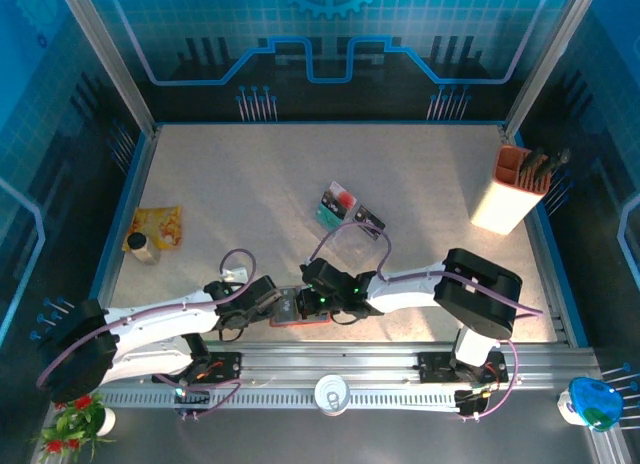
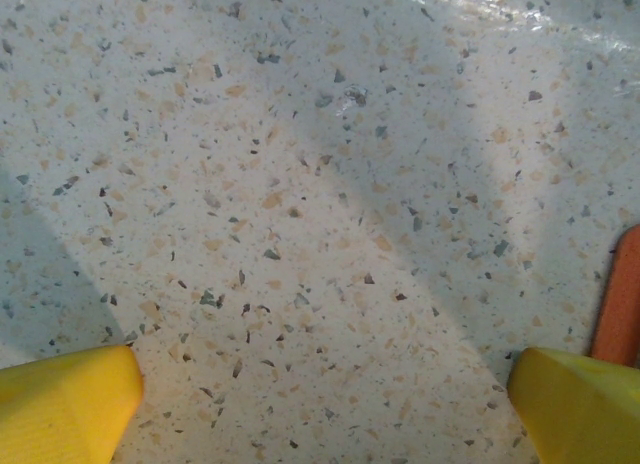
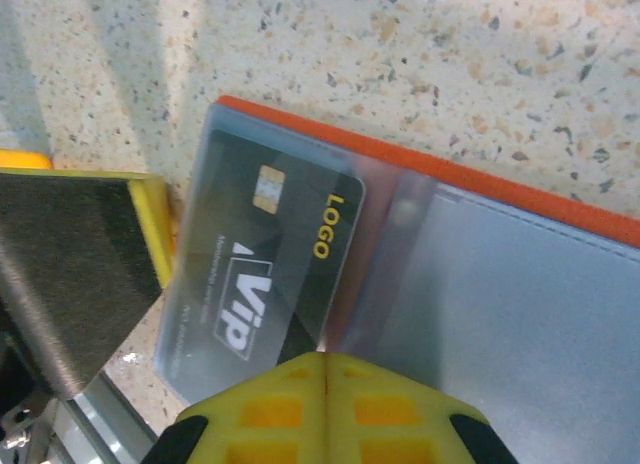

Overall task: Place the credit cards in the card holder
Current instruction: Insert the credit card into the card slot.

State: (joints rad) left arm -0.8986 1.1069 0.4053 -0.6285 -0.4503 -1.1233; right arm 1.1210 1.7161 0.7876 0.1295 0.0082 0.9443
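The right pincer [image 1: 312,304] sits low in the middle, over the open card holder [image 1: 297,322], with the left pincer [image 1: 270,304] close beside it. A clear tray [image 1: 350,222] lies above them.

Left wrist: its tips are spread wide over the speckled table [image 2: 300,184].

Right wrist: the yellow fingertips [image 3: 290,409] are pressed together beside a black card [image 3: 270,274] tucked inside the card holder.

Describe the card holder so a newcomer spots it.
On the speckled table, look at the near edge between the two arms. The card holder lies open: orange-red rim, grey-blue pocket holding a black VIP card, unlike the clear tray behind.
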